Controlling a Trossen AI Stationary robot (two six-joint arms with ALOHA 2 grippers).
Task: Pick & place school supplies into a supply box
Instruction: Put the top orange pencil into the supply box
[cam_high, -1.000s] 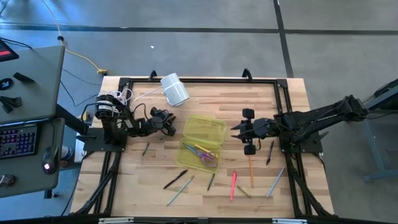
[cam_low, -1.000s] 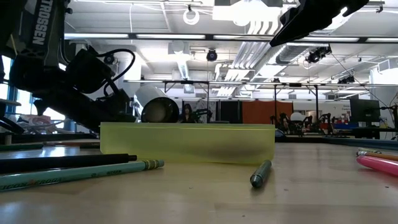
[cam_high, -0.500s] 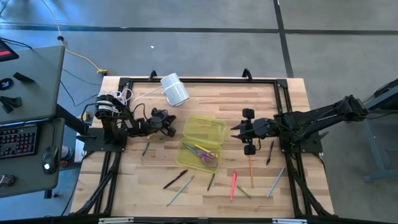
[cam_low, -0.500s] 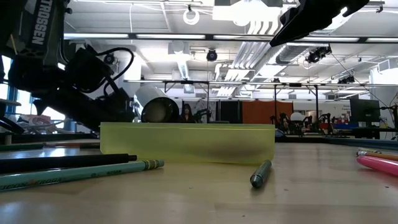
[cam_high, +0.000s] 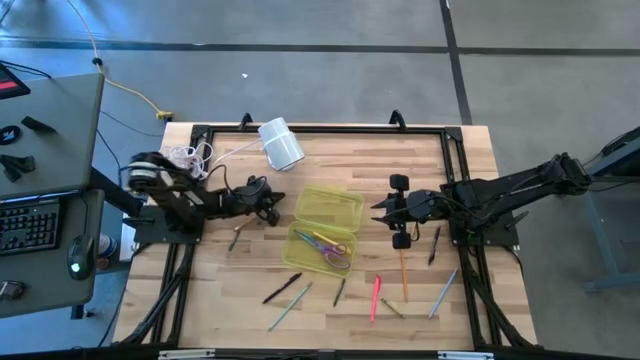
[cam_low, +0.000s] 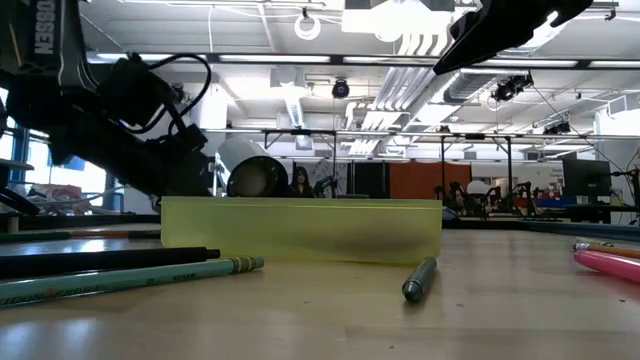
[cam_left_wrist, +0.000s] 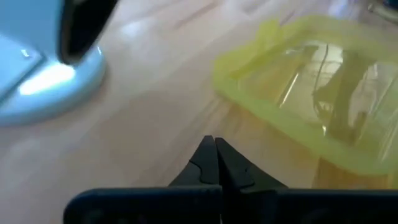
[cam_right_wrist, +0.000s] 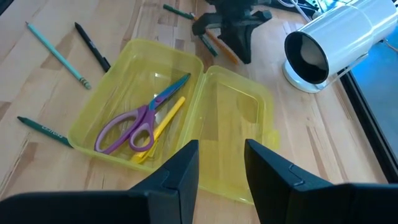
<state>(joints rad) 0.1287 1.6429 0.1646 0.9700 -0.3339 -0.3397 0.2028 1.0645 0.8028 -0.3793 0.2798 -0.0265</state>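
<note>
Beside the supply box (cam_high: 325, 228), your left gripper (cam_high: 268, 199) is pinched together on nothing; spread it before reaching for the nearby pencil (cam_high: 235, 239). Right gripper (cam_right_wrist: 221, 163) waits to the right of the box, fingers apart.

A robotics lab in a large industrial hall: a wooden worktop (cam_high: 470, 150) on a black metal frame stands on a grey concrete floor (cam_high: 320, 70) marked with dark lines, beside a desk with a keyboard (cam_high: 28, 225); beyond the far edge, exposed ceiling ducts (cam_low: 300, 100), strip lights and more rigs
</note>
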